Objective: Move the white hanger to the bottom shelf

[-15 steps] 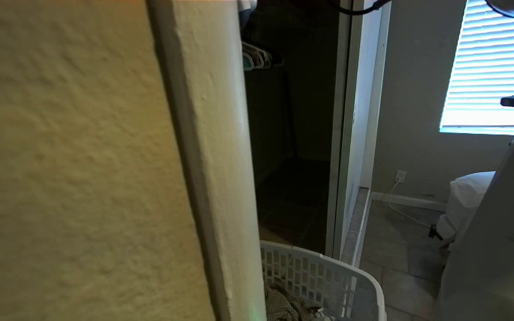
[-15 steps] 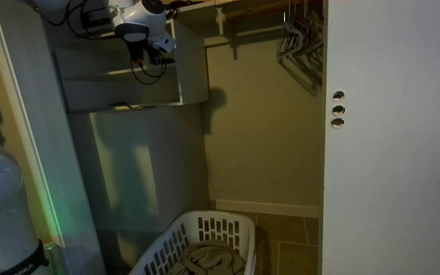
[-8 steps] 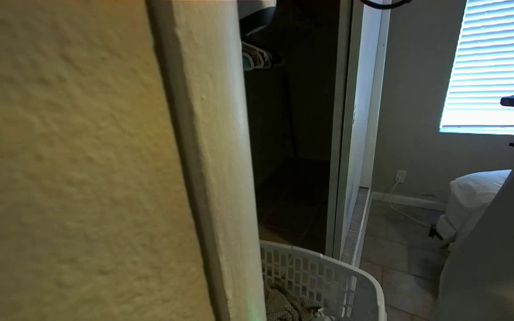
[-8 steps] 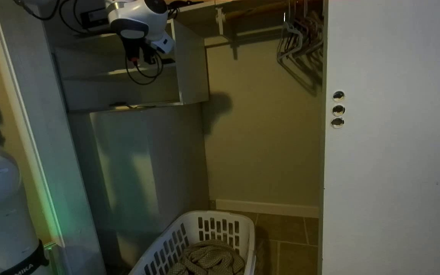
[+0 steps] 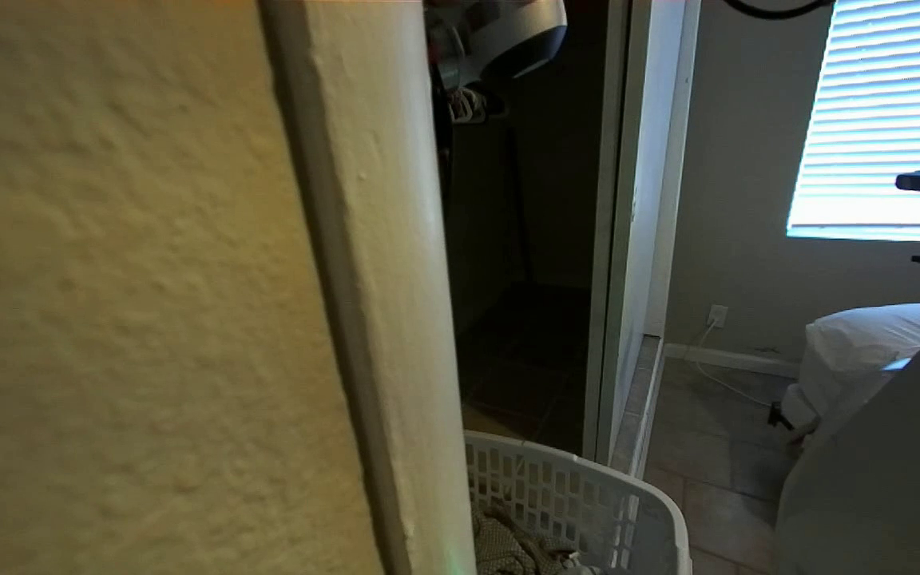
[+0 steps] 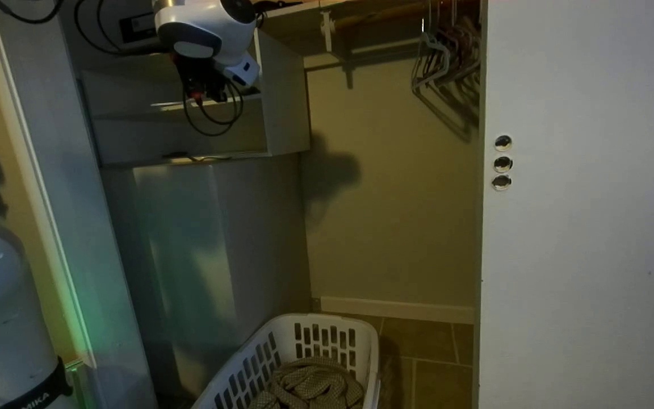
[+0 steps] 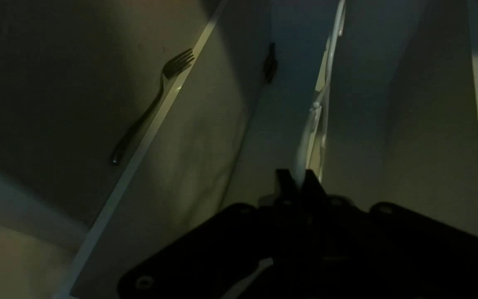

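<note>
Wrist view: the claw (image 7: 298, 177) pinches the white hanger (image 7: 316, 105) before shadowy closet shelves (image 7: 206, 137).

White hanger (image 7: 316, 105), black fingers (image 7: 314, 185), white-and-grey arm (image 6: 213, 20), white basket (image 6: 366, 341), finely patterned brown cloth (image 6: 317, 383), tan wall (image 6: 395, 221)

"MIKA" can be read on the black band (image 6: 47, 388) on the robot arm (image 6: 0, 318).

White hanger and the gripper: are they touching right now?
Touching. In the wrist view, the gripper is shut on the white hanger, its jaws meeting it from both sides.
</note>
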